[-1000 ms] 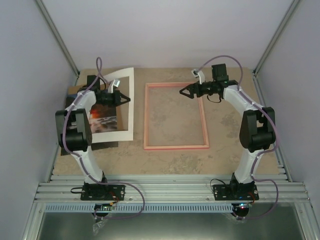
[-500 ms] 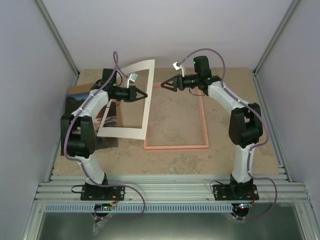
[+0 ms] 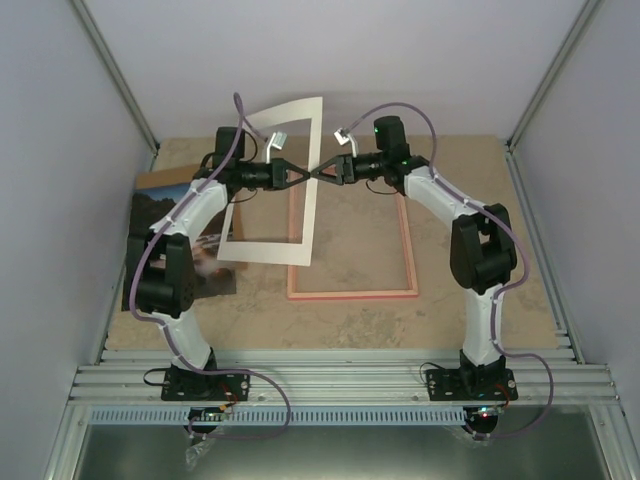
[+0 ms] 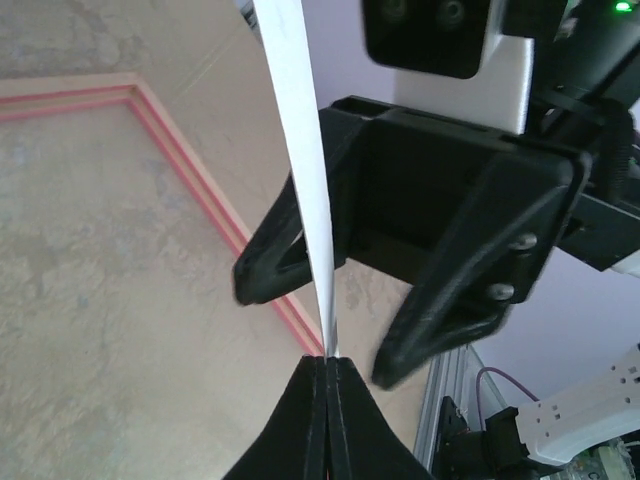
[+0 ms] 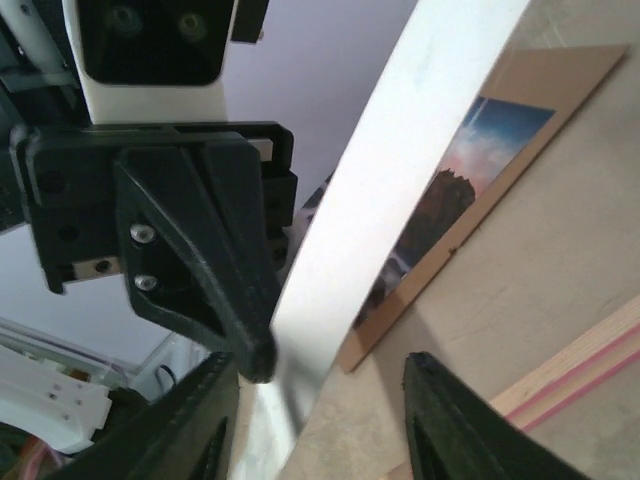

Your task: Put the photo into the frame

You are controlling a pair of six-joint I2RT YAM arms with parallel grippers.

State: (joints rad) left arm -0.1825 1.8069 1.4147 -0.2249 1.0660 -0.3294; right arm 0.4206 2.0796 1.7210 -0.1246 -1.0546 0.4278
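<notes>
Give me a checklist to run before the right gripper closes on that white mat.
1. Left gripper shut on the white mat: ok.
2. Mat's edge between the right gripper's fingers: ok.
3. Right gripper gripping the mat: not ok, gaps show on both sides.
4. Frame flat on the table: ok.
5. Photo riding with the mat: not ok, it lies on the brown board and the mat's window is empty.
6. Mat level over the frame: not ok, it hangs tilted.
</notes>
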